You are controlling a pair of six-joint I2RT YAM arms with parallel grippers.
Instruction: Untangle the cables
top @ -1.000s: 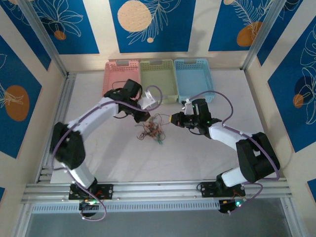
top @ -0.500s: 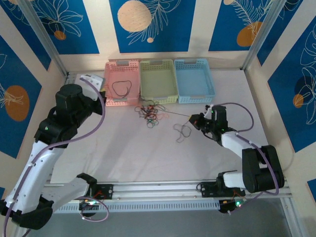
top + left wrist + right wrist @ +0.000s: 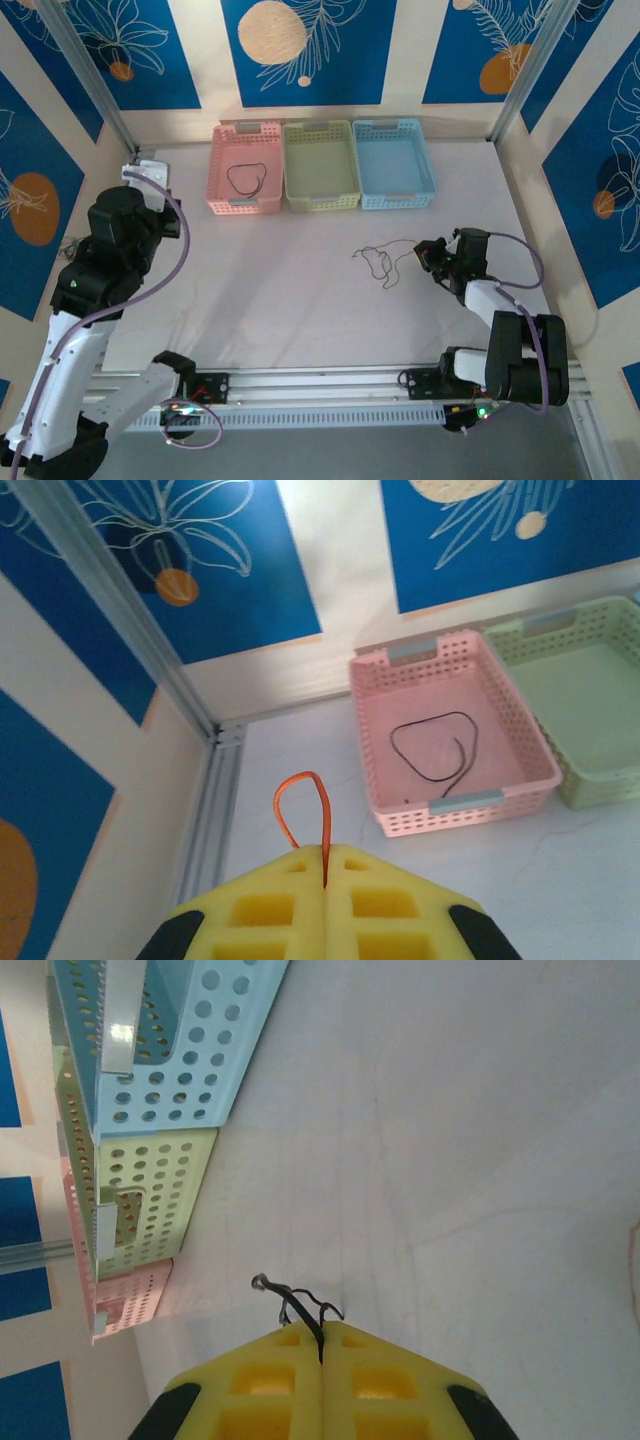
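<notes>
My left gripper point(image 3: 326, 852) is shut on a thin red-orange cable point(image 3: 303, 810), whose loop sticks out past the yellow pads. The left arm point(image 3: 120, 225) is raised by the left wall. A small clump of thin strands point(image 3: 69, 244) shows beside it; I cannot tell if it hangs from that cable. My right gripper point(image 3: 432, 253) sits low at the right, shut on a black cable point(image 3: 378, 262) that trails left across the table. In the right wrist view the black cable point(image 3: 300, 1305) comes out between the closed pads of the gripper point(image 3: 321, 1332). Another black cable point(image 3: 432, 750) lies looped in the pink basket point(image 3: 222, 170).
Pink, green point(image 3: 320, 165) and blue point(image 3: 393, 162) baskets stand in a row at the back of the table. Metal frame posts point(image 3: 120, 610) rise at the back corners, and a rail runs along the left edge.
The left arm has swung out to the left wall, and the tangle that lay in front of the baskets is off the table. The right gripper has drawn back to the right with the black cable.
</notes>
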